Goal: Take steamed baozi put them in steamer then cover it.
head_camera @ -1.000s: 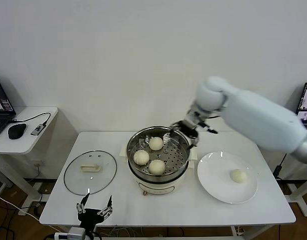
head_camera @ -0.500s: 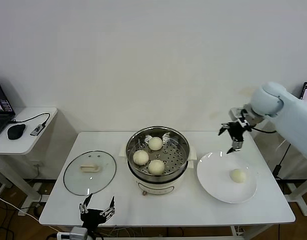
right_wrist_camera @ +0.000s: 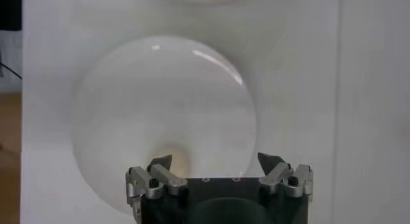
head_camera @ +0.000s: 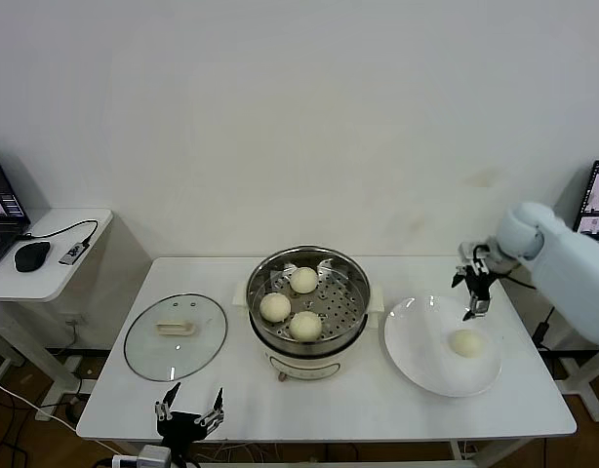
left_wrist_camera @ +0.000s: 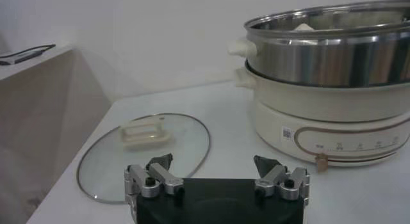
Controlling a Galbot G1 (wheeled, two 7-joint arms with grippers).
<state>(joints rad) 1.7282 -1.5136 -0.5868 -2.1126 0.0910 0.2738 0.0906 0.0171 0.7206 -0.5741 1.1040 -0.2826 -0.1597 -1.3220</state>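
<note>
Three smooth cream-white round baozi [head_camera: 290, 304] sit on perforated tray inside shiny steel steamer [head_camera: 350, 271]; fourth bun [head_camera: 465, 342] on flat white plate [head_camera: 417, 346]. Right gripper [head_camera: 475, 290] above it, jaws wide, empty. Left gripper [head_camera: 190, 411] parked, spread, empty. Glass lid [head_camera: 175, 336] beside steamer.

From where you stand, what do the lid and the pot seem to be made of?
The lid looks like clear glass with a thin metal rim: the table shows through it. Its handle seems to be cream plastic. The pot looks like polished steel: bright, mirror-like walls and a tray full of holes, on a white, probably plastic base.
</note>
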